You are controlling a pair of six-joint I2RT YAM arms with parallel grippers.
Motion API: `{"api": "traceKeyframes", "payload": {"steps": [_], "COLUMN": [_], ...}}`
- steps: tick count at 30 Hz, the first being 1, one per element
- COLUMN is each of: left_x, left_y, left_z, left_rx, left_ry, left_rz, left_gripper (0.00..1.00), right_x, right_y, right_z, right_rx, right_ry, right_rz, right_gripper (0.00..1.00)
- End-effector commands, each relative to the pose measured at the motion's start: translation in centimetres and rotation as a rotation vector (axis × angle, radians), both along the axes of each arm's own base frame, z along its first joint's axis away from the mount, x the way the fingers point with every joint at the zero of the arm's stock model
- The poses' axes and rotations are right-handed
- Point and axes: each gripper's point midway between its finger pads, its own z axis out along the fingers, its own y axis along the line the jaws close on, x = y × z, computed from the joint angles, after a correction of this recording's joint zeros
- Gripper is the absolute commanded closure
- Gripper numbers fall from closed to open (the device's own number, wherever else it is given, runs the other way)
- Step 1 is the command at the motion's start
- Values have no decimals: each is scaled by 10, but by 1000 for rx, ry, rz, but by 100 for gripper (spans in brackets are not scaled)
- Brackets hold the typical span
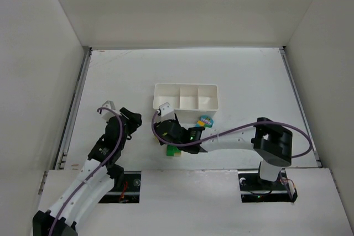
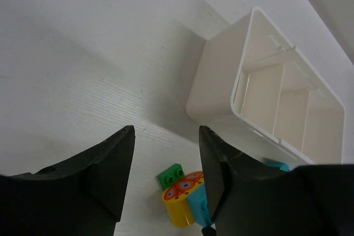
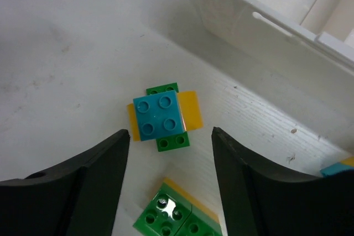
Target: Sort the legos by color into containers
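A cyan-topped clump [image 3: 164, 115] of legos sits studs-up on the bench [image 1: 121, 75]. Its square cyan brick caps a cross: a green bar running toward and away from the right wrist camera, and a yellow-orange bar lying crosswise. The right end effector [image 3: 170, 134] is spread wide, with a finger showing on each side of the clump, neither touching it, and nothing in its grasp. Just nearer the arms lies a green-and-yellow clump [image 1: 174, 151], also studs-up. A third clump [image 1: 204, 121], cyan and yellow, rests just beside the front wall of the white tray [image 1: 185, 109], whose long axis runs left to right, its three compartments side by side. From the left wrist, a printed yellow brick [image 2: 178, 194] (an orange cartoon face with two eyes, no lettering legible) touches green and cyan pieces. The left end effector [image 2: 166, 136], off to the left, gapes open and holds nothing.
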Motion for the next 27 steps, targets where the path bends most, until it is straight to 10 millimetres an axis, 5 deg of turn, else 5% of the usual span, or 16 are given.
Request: {"api": "traceKeyframes", "payload": {"steps": [1,16,27], "left_x": [-11,-20,-21], "left_y": [-8,-11,-19], "left_z": [-11,-27,-28], "left_rx": [-39,-49,-65], "left_ry": [8,44,53], "left_rz": [-58,-85,-115], "left_gripper": [52,51,50], "right_x": [4,10,20], "right_y": [24,38,26], "right_z": [18,5,17], "right_rx": [69,66,111], "right_ry": [-16,-6,-20], "right_rz": [46,75,12], "right_gripper": [40,46,73]}}
